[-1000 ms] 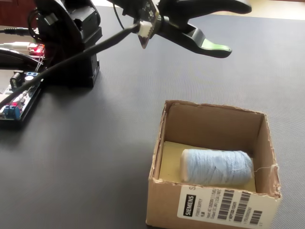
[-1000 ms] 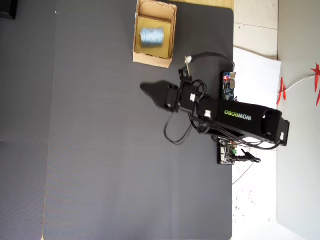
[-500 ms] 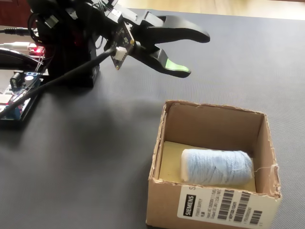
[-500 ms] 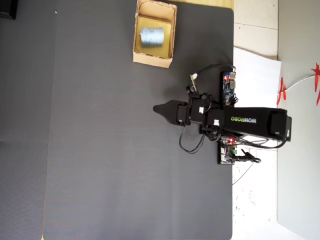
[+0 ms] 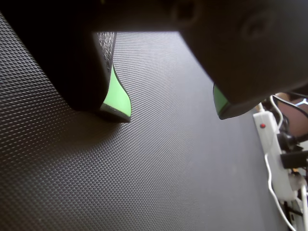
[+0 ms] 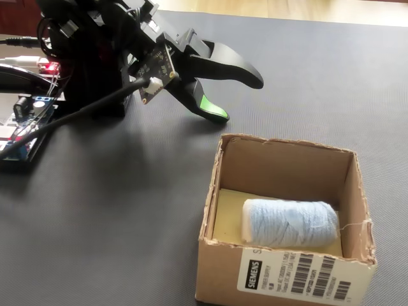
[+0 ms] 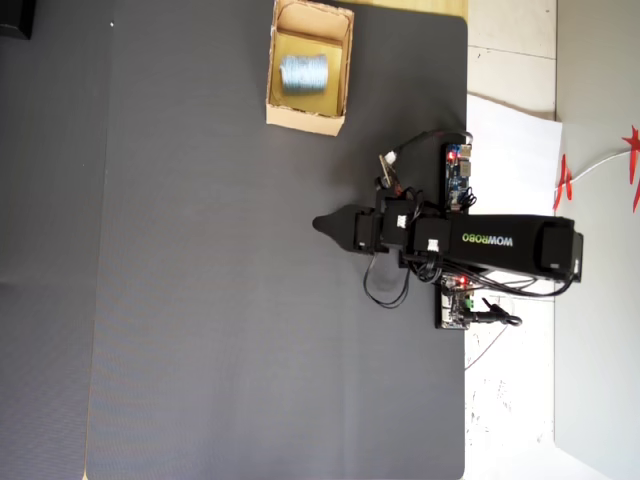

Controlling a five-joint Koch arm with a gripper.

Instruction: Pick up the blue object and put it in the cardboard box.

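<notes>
The pale blue object [image 6: 290, 224] lies on its side inside the cardboard box [image 6: 223, 170], on the yellowish floor. From overhead the blue object [image 7: 303, 74] sits in the box [image 7: 343, 71] at the top of the dark mat. My gripper [image 6: 241, 99] hangs low over the mat, up and left of the box and apart from it, open and holding nothing. In the wrist view my gripper [image 5: 173, 108] shows two green-lined fingers [image 5: 118, 98] with bare mat between them. Overhead, the gripper [image 7: 322, 223] points left, well below the box.
The arm's base [image 6: 89, 57] and circuit boards [image 6: 25, 131] stand at the left of the fixed view, with a cable [image 6: 83, 108] running across. A white power strip [image 5: 276, 159] lies off the mat's edge in the wrist view. White paper [image 7: 510, 150] lies right of the mat overhead.
The arm has drawn back from the box toward its base and dropped lower over the mat. The blue object has stayed in the box.
</notes>
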